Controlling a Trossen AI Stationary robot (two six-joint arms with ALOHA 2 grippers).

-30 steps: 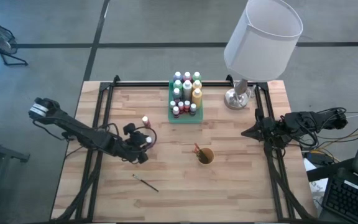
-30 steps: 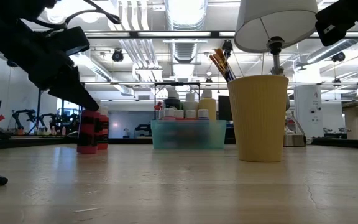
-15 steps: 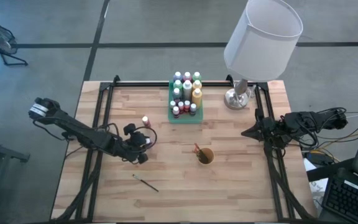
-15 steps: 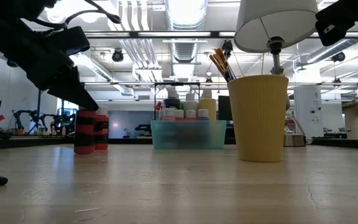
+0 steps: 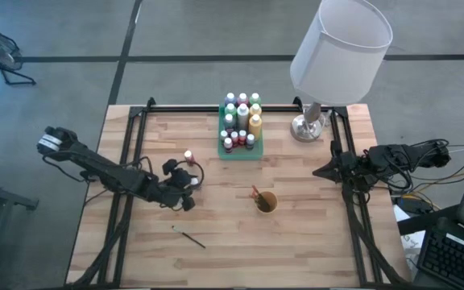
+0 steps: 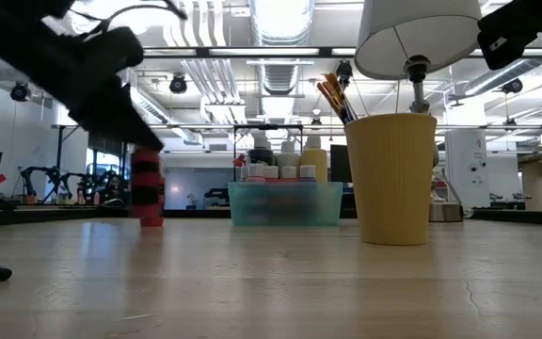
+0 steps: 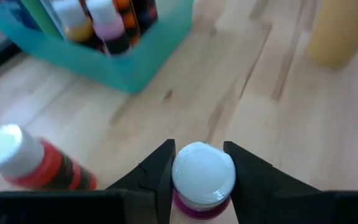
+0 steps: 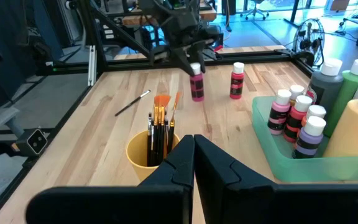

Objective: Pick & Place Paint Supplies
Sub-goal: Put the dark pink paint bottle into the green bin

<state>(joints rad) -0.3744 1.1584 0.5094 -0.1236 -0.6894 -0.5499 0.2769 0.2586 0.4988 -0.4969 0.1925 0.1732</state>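
On the table: I see my left gripper (image 7: 202, 180) out over the wood, with the green tray (image 5: 241, 152) ahead of it and the yellow cup (image 5: 266, 201) off to its side.
Left gripper: its two fingers (image 7: 160, 171) squeeze a pink bottle (image 7: 202, 180) with a white cap. They are part way closed, one on each side of the bottle, just under the cap.
Pink bottle: in the right wrist view it looks a little off the table, but I cannot be sure.
Red bottle (image 7: 36, 167): it stands just beside my left gripper, not touching it.
Loose brush (image 5: 189, 237): it lies on the table on the side of the left gripper away from the tray, well apart.
Tray: many bottles (image 8: 300, 118) already stand in it. The free spot looks small.
Right gripper (image 8: 194, 152): it is closed tight, holds nothing, and waits at the right side of the table.
What could go wrong: I think the grip is high up, so the bottle could tip or slip if I move fast.
Also: if I swing sideways, I could knock the red bottle over.
At the tray: if I come in too low, the pink bottle could hit the wall or push the other bottles down.
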